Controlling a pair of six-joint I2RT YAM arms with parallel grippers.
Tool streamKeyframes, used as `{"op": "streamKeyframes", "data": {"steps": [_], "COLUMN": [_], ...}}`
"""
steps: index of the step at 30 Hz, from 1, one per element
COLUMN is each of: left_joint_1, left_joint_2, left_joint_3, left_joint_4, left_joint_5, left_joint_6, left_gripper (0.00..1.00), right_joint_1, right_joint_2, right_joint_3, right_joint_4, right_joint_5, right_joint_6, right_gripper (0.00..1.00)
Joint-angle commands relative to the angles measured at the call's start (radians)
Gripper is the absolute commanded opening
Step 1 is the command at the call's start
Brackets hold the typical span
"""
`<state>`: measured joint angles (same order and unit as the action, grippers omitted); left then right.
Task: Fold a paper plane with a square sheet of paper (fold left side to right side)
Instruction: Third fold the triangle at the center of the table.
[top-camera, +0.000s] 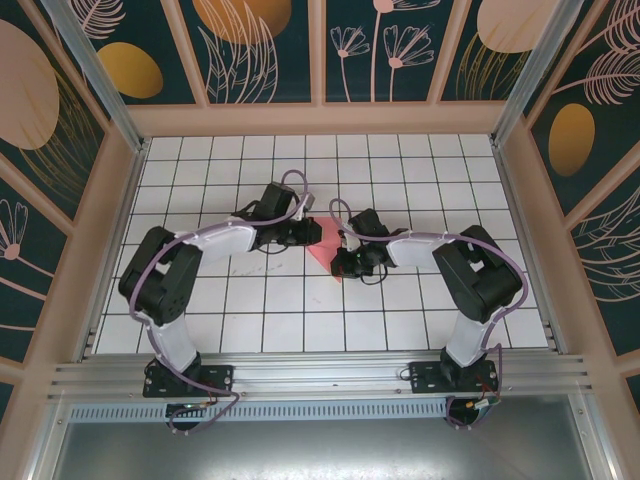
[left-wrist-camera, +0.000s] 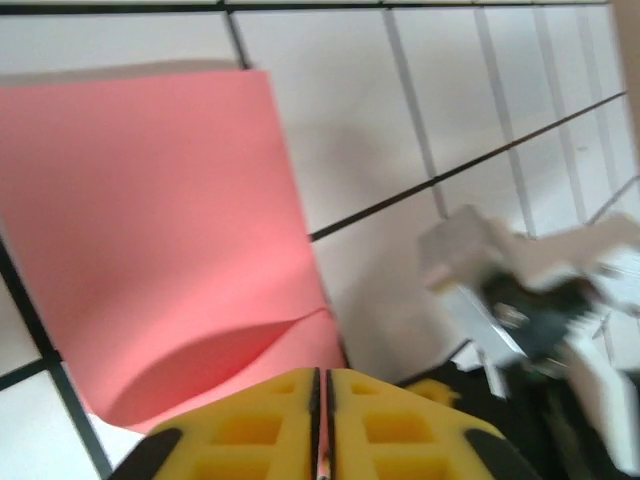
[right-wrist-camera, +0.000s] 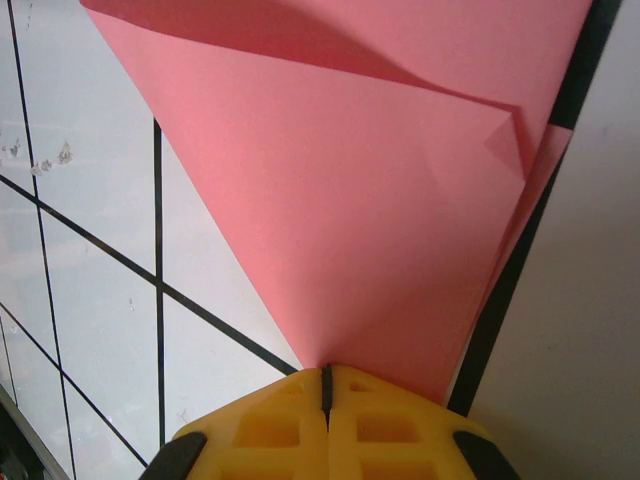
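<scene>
Ok so here's where things stand. The pink-red sheet of paper (top-camera: 326, 247) sits pretty much dead centre on the white gridded counter (top-camera: 420, 330), about the same way off the near and far edges, and it's sandwiched between the two arms. From the top it shows as a small pointed patch, with the tip aimed at the near edge.

The left tool (top-camera: 306, 232) comes in from the left side and is above the sheet's upper left part. On the left wrist cam the yellow fingers (left-wrist-camera: 250, 432) are nearly closed with just a small gap. The paper (left-wrist-camera: 150, 240) lies mostly flat on the tiles, but its nearest edge curls up off the counter with a shadow under it and runs right to the fingertips, but it isn't pinched there yet. The other arm (left-wrist-camera: 530, 290) is a blurry grey shape off to the side.

The right tool (top-camera: 343, 262) sits at the sheet's lower right. On its wrist cam the fingers (right-wrist-camera: 270, 432) are fully closed, and the paper (right-wrist-camera: 370, 210) narrows down like a cone straight into the seam, so it's clamped on a corner. There's a loose fold up top and a little dog-eared crease near the right edge.
</scene>
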<state>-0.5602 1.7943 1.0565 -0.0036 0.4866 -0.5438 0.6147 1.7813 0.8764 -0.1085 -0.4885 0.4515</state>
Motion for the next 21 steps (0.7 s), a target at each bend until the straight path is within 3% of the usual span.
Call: {"op": "streamKeyframes", "data": {"steps": [1, 7, 21], "left_joint_1": [-0.007, -0.028, -0.039], "left_joint_2": [-0.013, 0.008, 0.109], "left_joint_3": [-0.111, -0.171, -0.150], "left_joint_4": [0.111, 0.234, 0.276], "left_joint_5": [0.091, 0.151, 0.147], "left_joint_6": [-0.039, -0.084, -0.105], "left_gripper": [0.11, 0.06, 0.04], "right_joint_1": [-0.002, -0.001, -0.003], "right_joint_2": [0.053, 0.055, 0.062], "right_joint_3": [-0.027, -0.025, -0.019], "right_joint_4": [-0.126, -0.137, -0.151], "right_joint_5": [0.063, 0.067, 0.065], "right_joint_6": [0.000, -0.008, -0.017], "right_gripper": [0.00, 0.00, 0.00]}}
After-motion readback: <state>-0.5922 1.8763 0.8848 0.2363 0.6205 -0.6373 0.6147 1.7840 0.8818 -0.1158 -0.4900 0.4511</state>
